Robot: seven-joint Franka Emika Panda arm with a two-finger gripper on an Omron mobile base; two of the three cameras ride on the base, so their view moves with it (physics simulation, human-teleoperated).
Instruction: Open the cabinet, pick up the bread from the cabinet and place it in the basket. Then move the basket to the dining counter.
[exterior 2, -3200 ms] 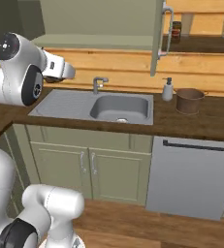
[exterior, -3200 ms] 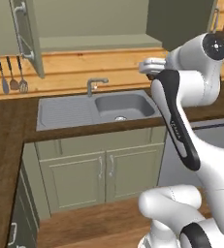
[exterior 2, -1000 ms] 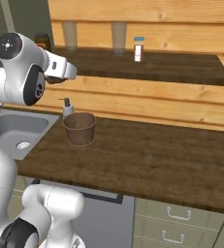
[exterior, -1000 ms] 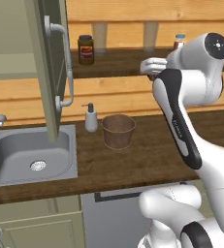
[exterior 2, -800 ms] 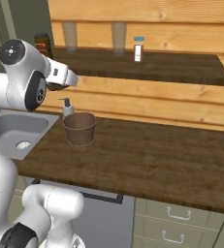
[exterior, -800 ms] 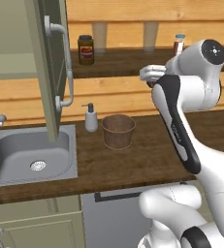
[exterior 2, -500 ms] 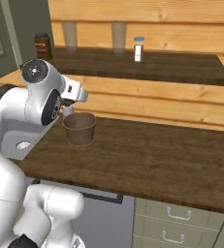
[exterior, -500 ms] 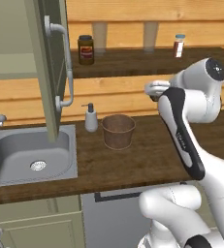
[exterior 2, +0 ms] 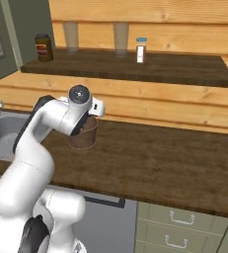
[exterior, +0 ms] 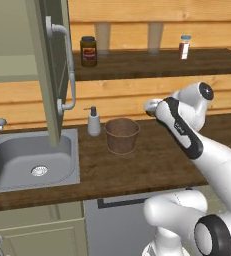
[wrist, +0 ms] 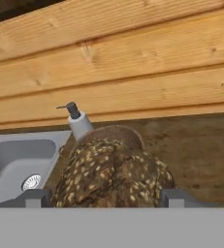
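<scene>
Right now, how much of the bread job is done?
Done: the cabinet door stands open, and the bread is out. In hand: the hand holds the bread near the basket. Left: drop the bread in, then carry the basket to the dining counter.

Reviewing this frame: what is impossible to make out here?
- Right base view: the arm covers the top of the basket.
- Hand view: the bread hides the basket's inside.
- Left base view: the jar label is too small to read; the cabinet door blocks the cabinet's inside.
</scene>
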